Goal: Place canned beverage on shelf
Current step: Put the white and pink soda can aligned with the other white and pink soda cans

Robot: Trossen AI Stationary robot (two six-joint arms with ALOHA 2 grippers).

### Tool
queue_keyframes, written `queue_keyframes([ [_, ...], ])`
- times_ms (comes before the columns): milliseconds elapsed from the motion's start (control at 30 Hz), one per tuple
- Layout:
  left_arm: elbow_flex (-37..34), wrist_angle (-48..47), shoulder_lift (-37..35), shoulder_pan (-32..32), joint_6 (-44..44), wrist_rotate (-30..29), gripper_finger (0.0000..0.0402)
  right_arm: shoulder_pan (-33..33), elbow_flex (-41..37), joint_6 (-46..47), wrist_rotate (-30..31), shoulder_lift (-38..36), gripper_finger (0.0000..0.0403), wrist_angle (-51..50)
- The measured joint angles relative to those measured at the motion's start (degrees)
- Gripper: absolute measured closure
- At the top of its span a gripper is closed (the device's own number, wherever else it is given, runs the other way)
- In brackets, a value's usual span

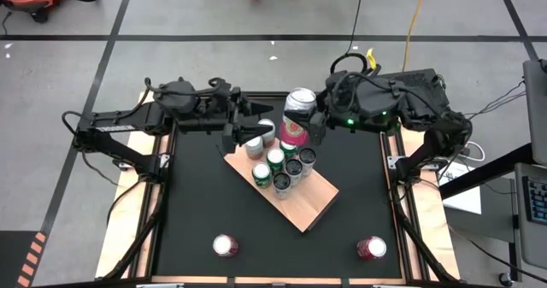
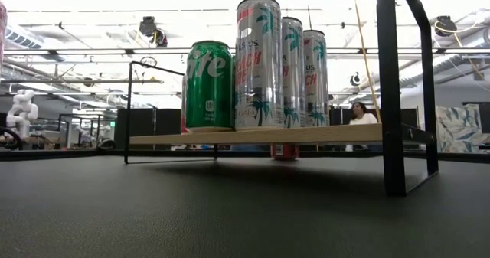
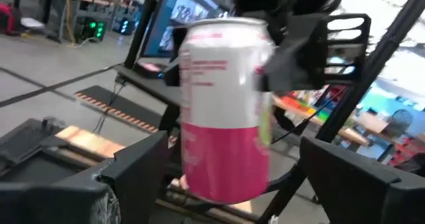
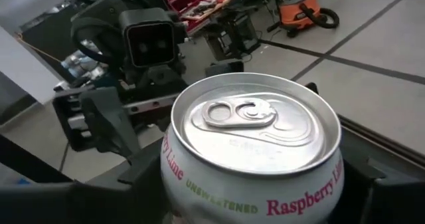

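Observation:
My right gripper (image 1: 313, 121) is shut on a white and pink can (image 1: 298, 110), held up over the far end of the shelf (image 1: 304, 208). The shelf is a tan board on black rods and carries several cans (image 1: 280, 164); the low view shows a green can (image 2: 208, 86) and tall white cans (image 2: 259, 63) standing on it (image 2: 321, 134). My left gripper (image 1: 260, 122) is open just left of the held can. Its fingers (image 3: 143, 167) show on either side of the can (image 3: 222, 111) in the left wrist view and touch nothing. My right gripper pinches the can's side wall (image 4: 174, 179), in its upper half, between its two fingers. The fingers come level from the table's right side. The can is upright, top up (image 4: 255, 121), lifted clear of the shelf and the cans below it.
Two more cans stand on the black table near its front edge, one at the left (image 1: 225, 245) and one at the right (image 1: 371, 248). A red can (image 2: 285, 151) shows under the shelf board. The board's near right part is bare.

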Motion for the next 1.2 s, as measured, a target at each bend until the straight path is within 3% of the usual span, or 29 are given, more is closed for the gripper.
queue_keyframes([
  [167, 0.0, -3.3, 0.0, 1.1, 0.8, 0.1, 0.0050, -0.2, 0.0, 0.1, 0.2, 1.4, 0.0135, 1.0],
  [400, 0.0, -4.9, 0.0, 1.2, -2.1, 4.5, 0.0005, -0.2, 0.0, 0.0, 0.2, 3.2, 0.0135, 2.7],
  [1200, 0.0, -1.5, 5.1, 1.3, -2.2, 13.1, 0.0006, -0.2, 0.0, -0.7, -0.4, 3.5, 0.0135, 5.1],
])
